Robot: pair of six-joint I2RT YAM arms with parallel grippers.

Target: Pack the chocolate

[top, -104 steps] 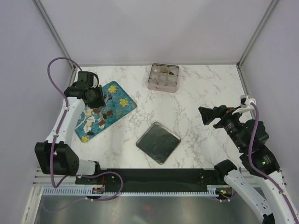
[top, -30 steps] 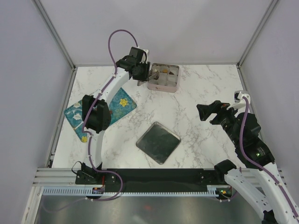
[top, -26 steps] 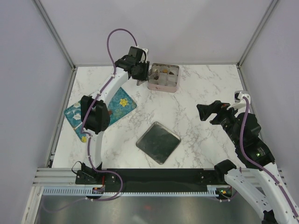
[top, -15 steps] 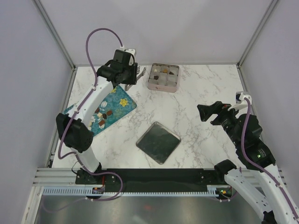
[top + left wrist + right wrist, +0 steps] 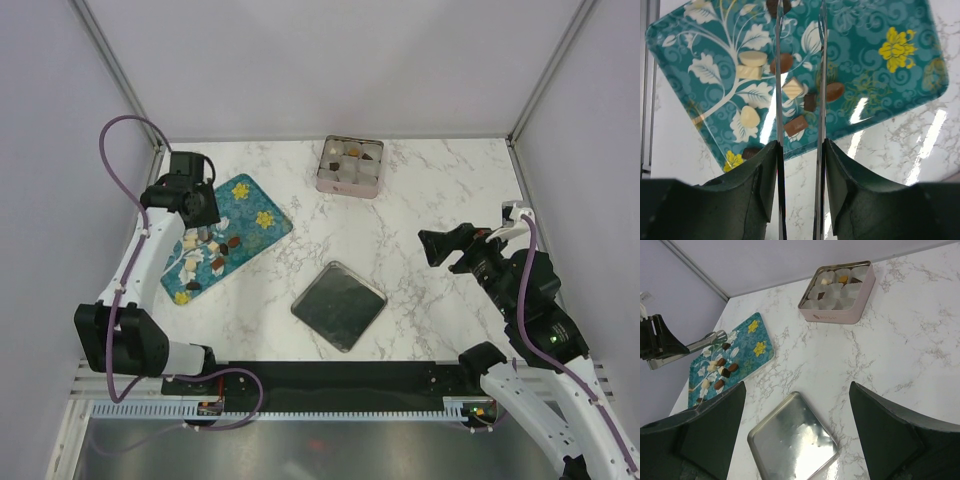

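Observation:
Several pieces of chocolate (image 5: 795, 125), dark, reddish-brown and whitish, lie on a teal flowered tray (image 5: 890, 85) at the table's left (image 5: 255, 215). My left gripper (image 5: 800, 145) hovers over them, shut on metal tongs (image 5: 778, 75) whose two blades stand a little apart above the pieces, nothing between them. In the top view the left gripper (image 5: 195, 205) is above the tray's back-left part. A pink square tin (image 5: 345, 186) with pale paper cups stands at the back; a few cups hold chocolate (image 5: 368, 156). My right gripper (image 5: 435, 248) hangs open at the right, well above the table.
The tin's silver lid (image 5: 338, 305) lies flat at the middle front, also under my right gripper in its wrist view (image 5: 792, 442). Purple walls and metal frame posts close in the marble table on three sides.
My left arm has swung back from the tin at the rear to above the tray, tongs still in its grip. The right arm has barely shifted.

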